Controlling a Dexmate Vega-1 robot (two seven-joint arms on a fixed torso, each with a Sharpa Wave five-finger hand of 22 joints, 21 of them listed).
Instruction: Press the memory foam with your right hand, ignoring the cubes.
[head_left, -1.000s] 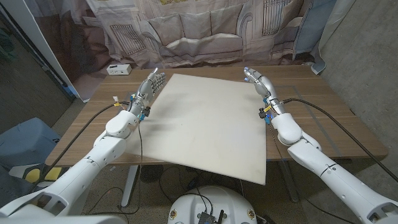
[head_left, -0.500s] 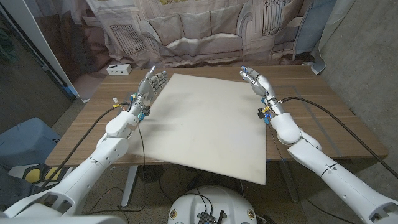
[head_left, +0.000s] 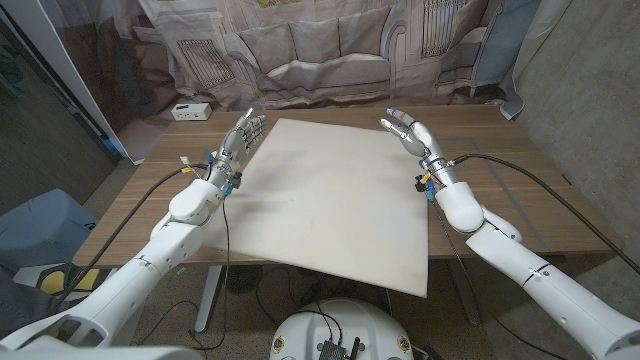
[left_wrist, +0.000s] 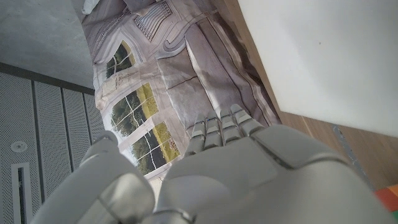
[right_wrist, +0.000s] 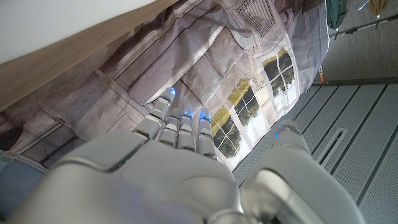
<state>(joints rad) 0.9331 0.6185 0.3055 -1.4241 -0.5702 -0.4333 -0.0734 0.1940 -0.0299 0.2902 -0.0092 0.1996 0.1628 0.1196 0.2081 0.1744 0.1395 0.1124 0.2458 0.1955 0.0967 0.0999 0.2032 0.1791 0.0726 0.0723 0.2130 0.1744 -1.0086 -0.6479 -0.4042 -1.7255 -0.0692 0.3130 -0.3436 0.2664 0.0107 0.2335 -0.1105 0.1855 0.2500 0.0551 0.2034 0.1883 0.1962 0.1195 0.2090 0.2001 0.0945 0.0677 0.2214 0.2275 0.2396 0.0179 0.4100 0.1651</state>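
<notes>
One foam sheet (head_left: 335, 195), one white box (head_left: 191, 111)

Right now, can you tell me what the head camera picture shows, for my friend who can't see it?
A big cream memory foam sheet covers a wooden table, with the open right hand raised at its far right corner. The open left hand waits beside its left edge.
</notes>
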